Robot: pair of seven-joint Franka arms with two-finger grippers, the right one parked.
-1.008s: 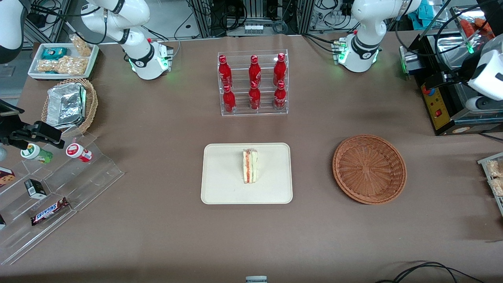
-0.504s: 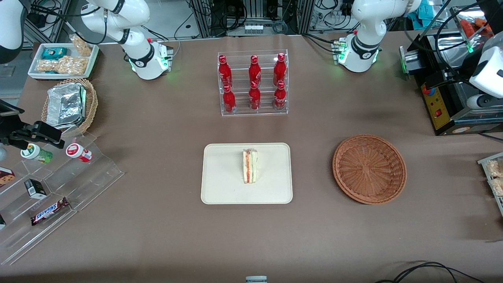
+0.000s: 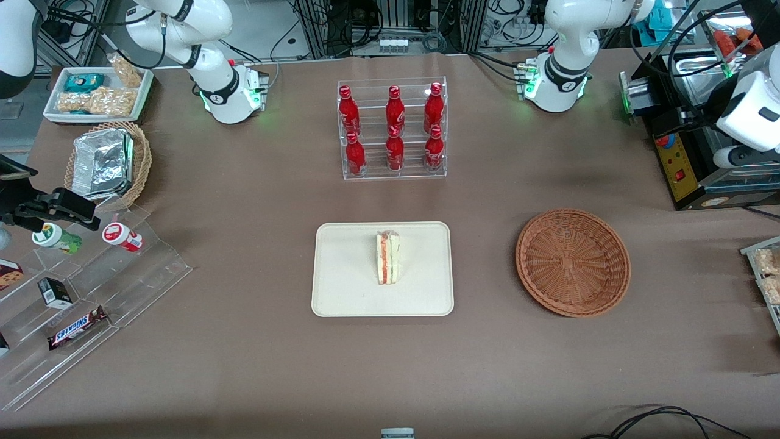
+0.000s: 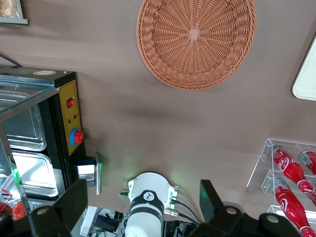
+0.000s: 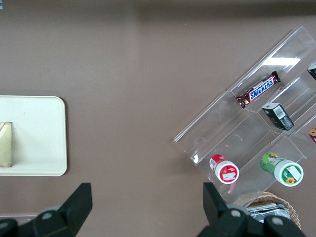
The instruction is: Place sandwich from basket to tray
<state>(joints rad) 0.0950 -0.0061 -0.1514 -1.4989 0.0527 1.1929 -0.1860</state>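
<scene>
Since the earlier frame the left arm has lifted a little farther at the working arm's end of the table; nothing on the tabletop has shifted. Its gripper (image 4: 143,210) hangs high above the table, fingers (image 4: 74,200) spread wide with nothing between them. Below it lies the basket (image 3: 573,262), holding nothing, near the middle of the tabletop toward the working arm's end. Beside it, well apart, the tray (image 3: 341,292) carries the sandwich (image 3: 388,256), standing on edge near the tray's centre. A clear rack holds red Coca-Cola bottles (image 3: 394,128). On a clear stepped stand lies a bar labelled SNICKERS (image 3: 76,327).
</scene>
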